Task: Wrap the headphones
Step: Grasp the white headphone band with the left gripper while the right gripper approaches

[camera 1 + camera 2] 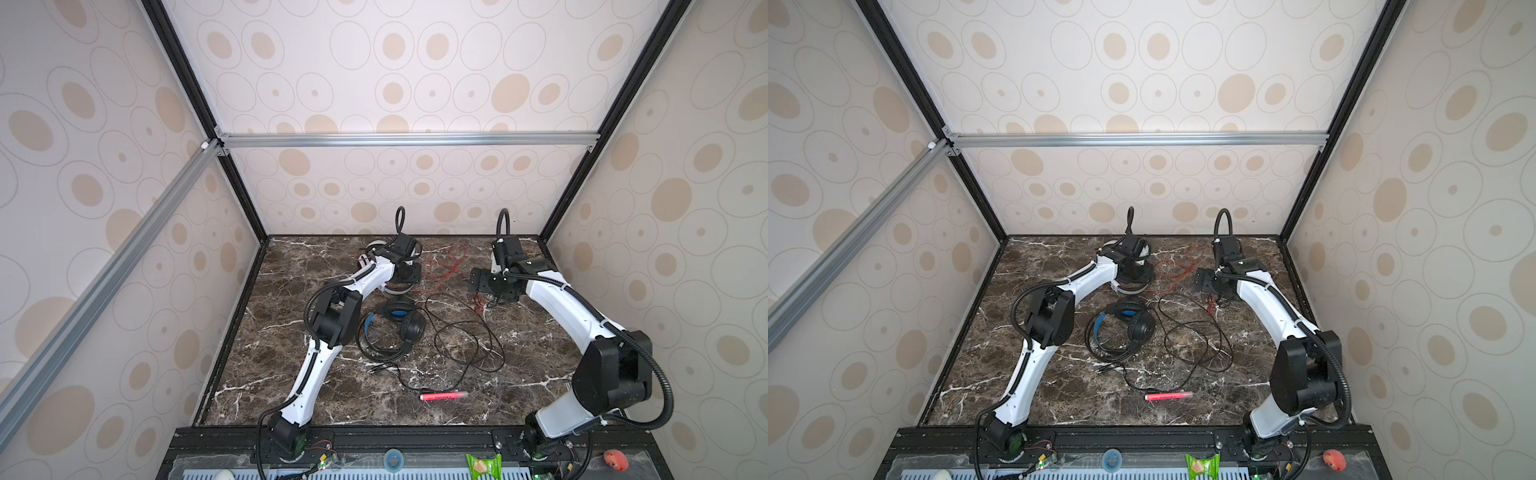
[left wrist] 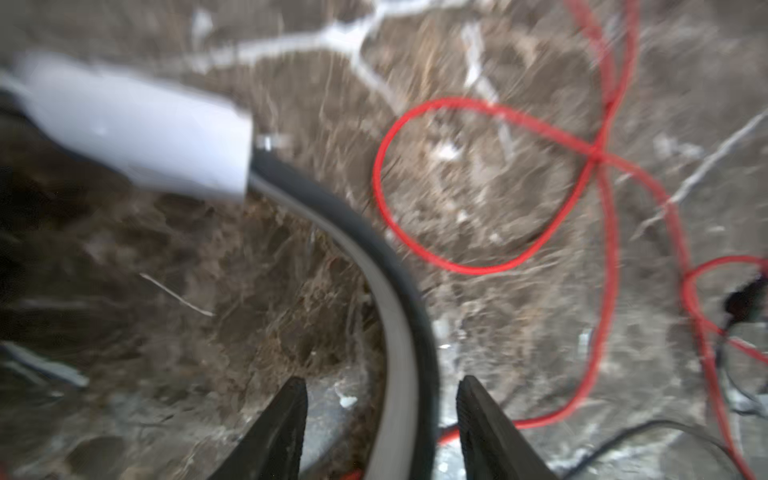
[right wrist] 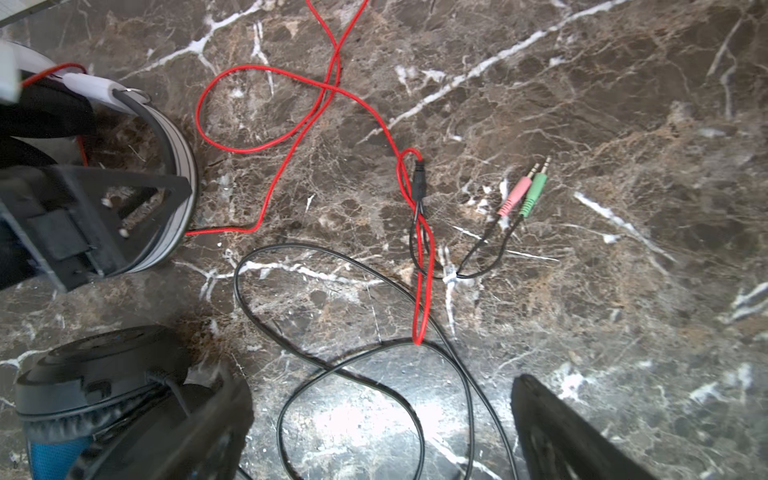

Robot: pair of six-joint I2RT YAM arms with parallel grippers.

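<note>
Far side of the brown marble tabletop [image 1: 291,374], left of centre: white over-ear headset with a grey band [image 3: 187,174]. Just nearer, black over-ear headset with a blue-lined band [image 1: 411,328], loose on the marble. Left claw [image 2: 382,379] down over the grey band, fingers [image 2: 291,424] either side of it, half spread, a gap on each side: straddling, not pinching. Right claw [image 3: 378,386] spread wide and empty, hovering above loops of black cord [image 3: 235,282], pink and green plugs [image 3: 523,193] just beyond. Thin red cord [image 2: 478,271] sprawled in loose loops between the two claws, crossing the black one. No tidy coil on either headset. Slim pink-red pen [image 1: 444,396] well apart toward the near edge, no part in this.

Step in hand, by the look of it: securing the white headset by its band before any winding. Next move, likely: pinch firmly on the band, then send the right claw for the red cord's free end. Worth watching: that tangle where red crosses black, apt to drag the wrong cord along.
</note>
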